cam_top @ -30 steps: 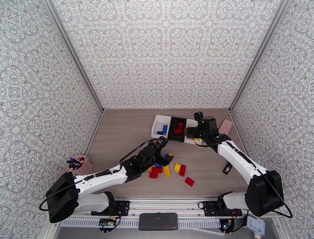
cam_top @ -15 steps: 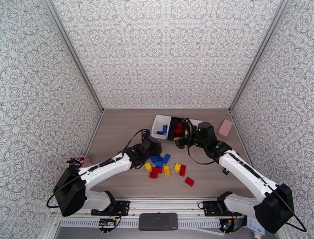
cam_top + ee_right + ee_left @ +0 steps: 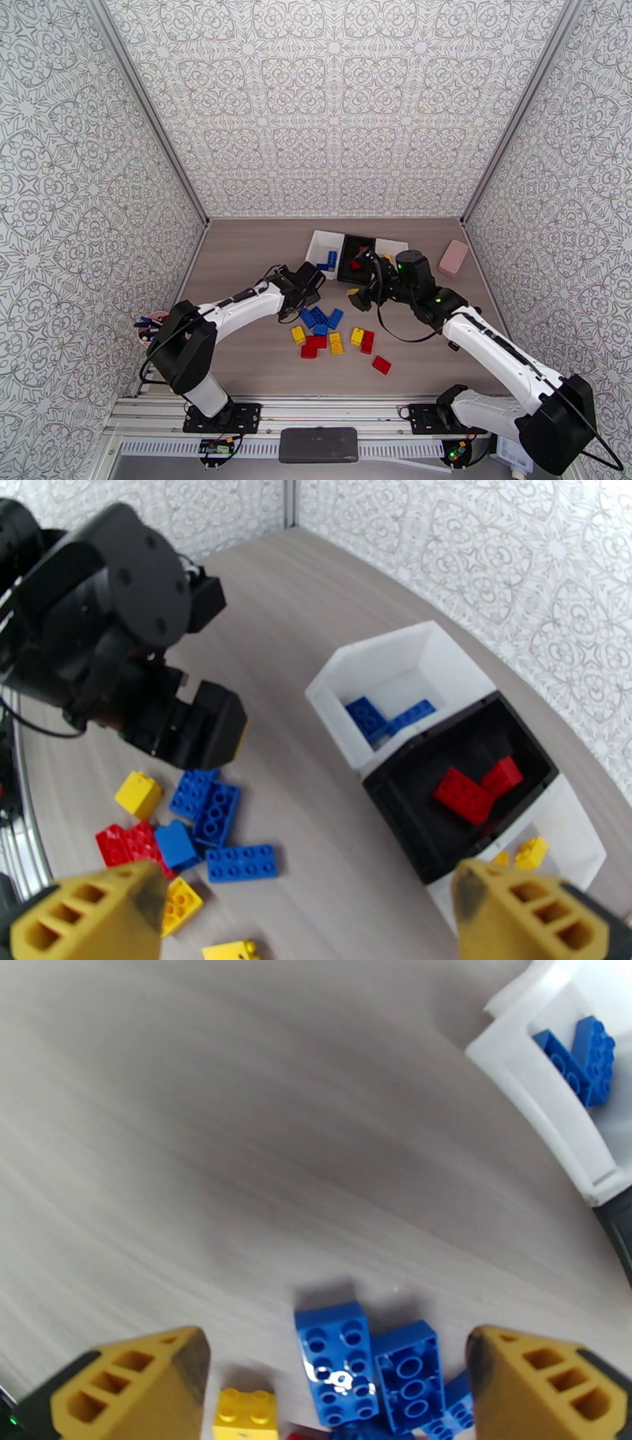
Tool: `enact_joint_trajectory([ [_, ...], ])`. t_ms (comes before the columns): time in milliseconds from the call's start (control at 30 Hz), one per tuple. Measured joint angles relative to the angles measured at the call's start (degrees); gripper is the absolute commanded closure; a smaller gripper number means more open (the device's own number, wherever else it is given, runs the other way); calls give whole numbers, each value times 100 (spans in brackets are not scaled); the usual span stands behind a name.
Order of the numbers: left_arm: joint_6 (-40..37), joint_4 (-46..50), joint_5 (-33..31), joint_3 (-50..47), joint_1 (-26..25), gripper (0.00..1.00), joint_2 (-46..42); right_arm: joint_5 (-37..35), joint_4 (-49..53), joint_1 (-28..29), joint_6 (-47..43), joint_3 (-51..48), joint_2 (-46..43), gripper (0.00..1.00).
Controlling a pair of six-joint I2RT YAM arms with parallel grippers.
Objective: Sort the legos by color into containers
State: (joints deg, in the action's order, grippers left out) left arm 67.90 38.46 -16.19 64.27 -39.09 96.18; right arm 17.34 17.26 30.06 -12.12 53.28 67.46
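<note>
Small studded plastic legos, red, blue and yellow, are seen loose on the wooden table, near the row of three joined open bins. Blue, red and yellow bricks are already sorted there into the left white, black and right white compartments. The left gripper is held spread wide and empty, low over a blue studded brick that touches a second blue one. The right gripper is likewise spread and empty, between pile and bins. Whether those blue bricks are clipped together cannot be told. Two could be pinched at once, or the neighbour knocked aside. Both arms crowd the pile, so a clash is judged possible.
</note>
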Motion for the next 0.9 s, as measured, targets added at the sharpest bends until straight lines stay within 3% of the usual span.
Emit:
enact_joint_trajectory([
  [733, 286, -208, 809, -166, 177, 27, 645, 9, 39, 0, -39, -52, 2, 1],
  [900, 310, -192, 852, -166, 186, 36, 671, 11, 39, 0, -39, -55, 2, 1],
])
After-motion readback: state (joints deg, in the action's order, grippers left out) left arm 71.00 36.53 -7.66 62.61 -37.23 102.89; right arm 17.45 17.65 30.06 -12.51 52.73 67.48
